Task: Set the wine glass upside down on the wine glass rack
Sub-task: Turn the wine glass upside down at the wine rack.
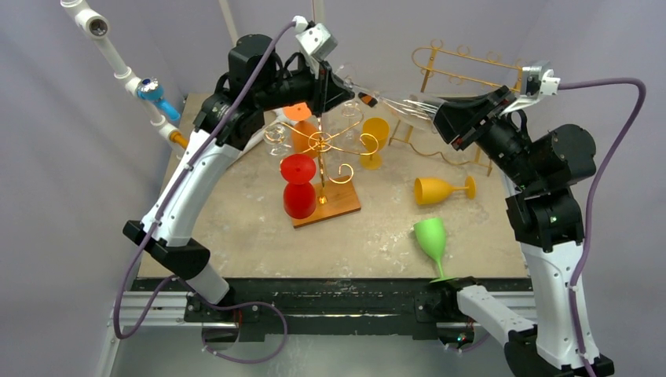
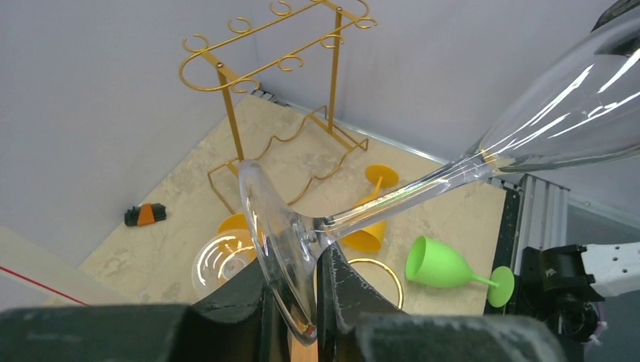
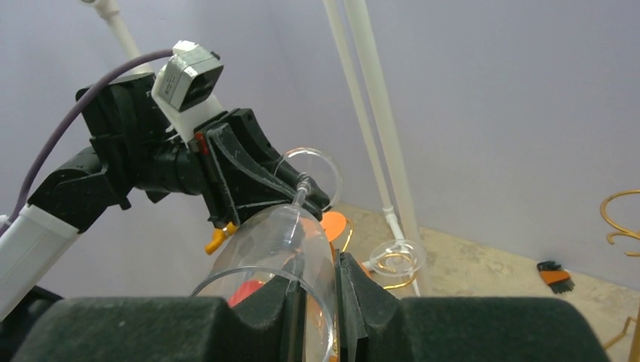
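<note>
A clear wine glass (image 1: 393, 102) hangs in the air, lying nearly level between my two grippers, above the back of the table. My left gripper (image 1: 357, 93) is shut on the rim of its round foot (image 2: 279, 241), and the stem (image 2: 407, 188) runs off to the right toward the bowl (image 2: 573, 121). My right gripper (image 1: 436, 110) is opening around the wall of the bowl (image 3: 287, 241) at its open mouth. A gold spiral rack (image 1: 326, 145) on a wooden base stands below the left gripper. A second gold rack (image 1: 459, 71) stands at the back right.
The spiral rack carries red (image 1: 298, 184), orange and clear (image 1: 276, 135) glasses. A yellow glass (image 1: 441, 189) and a green glass (image 1: 432, 242) lie on the table at the right. A white pipe (image 1: 126, 75) runs along the far left.
</note>
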You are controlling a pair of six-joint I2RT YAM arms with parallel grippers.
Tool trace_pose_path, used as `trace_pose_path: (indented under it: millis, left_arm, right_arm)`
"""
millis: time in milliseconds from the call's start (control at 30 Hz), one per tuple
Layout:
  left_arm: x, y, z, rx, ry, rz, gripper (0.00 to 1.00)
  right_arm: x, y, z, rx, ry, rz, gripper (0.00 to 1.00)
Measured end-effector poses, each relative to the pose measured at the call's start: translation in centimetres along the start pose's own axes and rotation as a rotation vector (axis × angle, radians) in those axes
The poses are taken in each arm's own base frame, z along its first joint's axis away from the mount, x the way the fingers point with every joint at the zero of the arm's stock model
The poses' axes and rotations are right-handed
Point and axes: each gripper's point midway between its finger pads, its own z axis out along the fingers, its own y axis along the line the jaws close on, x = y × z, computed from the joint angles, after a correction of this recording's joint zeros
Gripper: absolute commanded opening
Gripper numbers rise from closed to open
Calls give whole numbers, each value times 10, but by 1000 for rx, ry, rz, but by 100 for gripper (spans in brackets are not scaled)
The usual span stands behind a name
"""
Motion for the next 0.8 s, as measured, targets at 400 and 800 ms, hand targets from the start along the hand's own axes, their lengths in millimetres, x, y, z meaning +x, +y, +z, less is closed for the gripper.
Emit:
trace_pose_path:
  millis: [400, 800]
  left_arm:
    - [-22, 24, -28, -117, -50, 345, 0]
    - [-74, 9, -75, -182, -187, 672, 0]
  right_arm:
    - [52, 5, -6, -70, 228, 69, 73]
    - [65, -1, -14, -39, 333, 31, 87]
